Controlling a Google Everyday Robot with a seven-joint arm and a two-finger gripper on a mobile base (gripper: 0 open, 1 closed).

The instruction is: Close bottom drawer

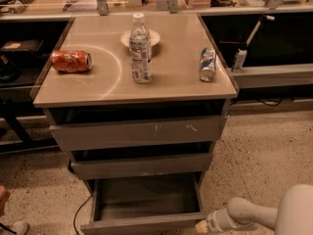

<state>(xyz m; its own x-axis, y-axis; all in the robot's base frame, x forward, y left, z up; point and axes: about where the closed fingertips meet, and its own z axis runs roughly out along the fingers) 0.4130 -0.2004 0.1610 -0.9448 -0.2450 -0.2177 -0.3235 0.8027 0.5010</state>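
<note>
The bottom drawer (146, 199) is the lowest and narrowest of three grey drawers under the tan-topped cabinet. It stands pulled far out, its shallow tray bare, and its low front panel (142, 224) runs along the bottom edge of the view. My gripper (201, 226) comes in from the lower right on a white arm (254, 214). Its tip sits right at the right end of the drawer's front panel.
The widest top drawer (139, 132) and the middle drawer (142, 164) sit slightly out. On the cabinet top (98, 89) stand a water bottle (141, 50), a white bowl (152, 36), an orange can lying down (71, 61) and a blue can (208, 64). A cable (78, 213) trails on the floor at left.
</note>
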